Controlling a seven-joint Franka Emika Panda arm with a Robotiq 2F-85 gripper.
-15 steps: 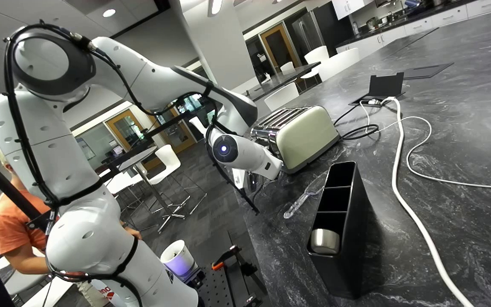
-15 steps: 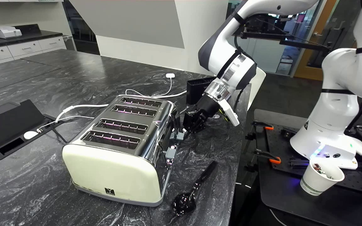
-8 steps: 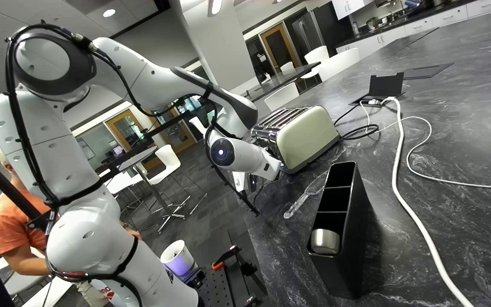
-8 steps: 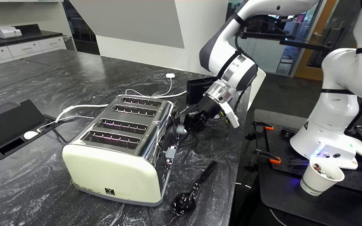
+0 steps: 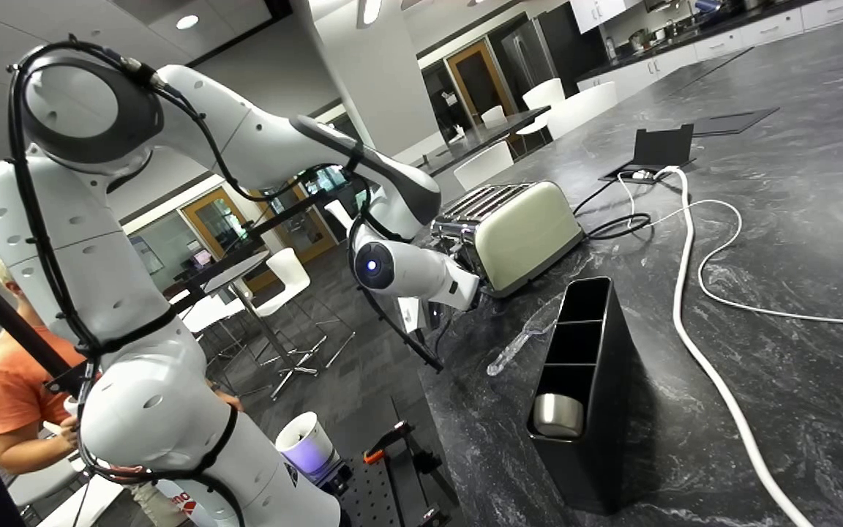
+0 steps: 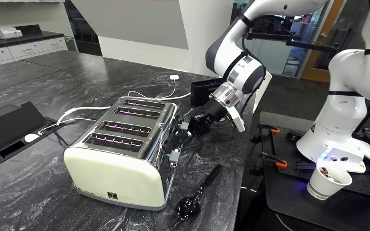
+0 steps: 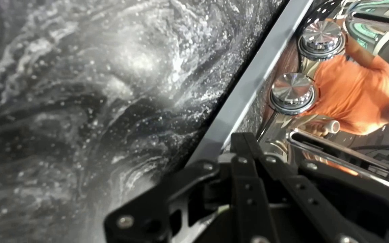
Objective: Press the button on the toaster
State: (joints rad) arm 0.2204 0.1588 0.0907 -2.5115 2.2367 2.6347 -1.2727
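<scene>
Cream toaster (image 6: 114,179) with chromed top, on the dark counter (image 6: 27,189), visible in both exterior views. Four slots (image 6: 113,142), wires inside, pinkish glints on them. Gripper (image 7: 244,136) is low at the toaster's control side; in an exterior view it is just beside the far grey lever (image 6: 184,126), contact cannot be told. Jaws pressed together tip to tip, holding nothing. Two round metal knobs (image 7: 292,89) in the wrist view.

Containers: black box (image 5: 615,410) stands on the counter in both exterior views, three compartments across the top. Silvery metal cylinder (image 5: 558,415) sits in the end compartment, the one farthest from the toaster; the other two are dark inside, cannot tell what they hold. Clear-looking utensil (image 5: 513,351) lies just beside the box. White paper cup (image 6: 328,184) stands on a black platform (image 6: 287,202) by the robot base (image 6: 329,138), reddish and pale bits inside, too small to name. Black hatch (image 6: 10,128) in the counter has its lid up, round white plug (image 6: 31,138) at its recess. Black spoon (image 6: 189,207) lies near the toaster. Person in orange (image 5: 19,399) shows mirrored in the toaster too.
</scene>
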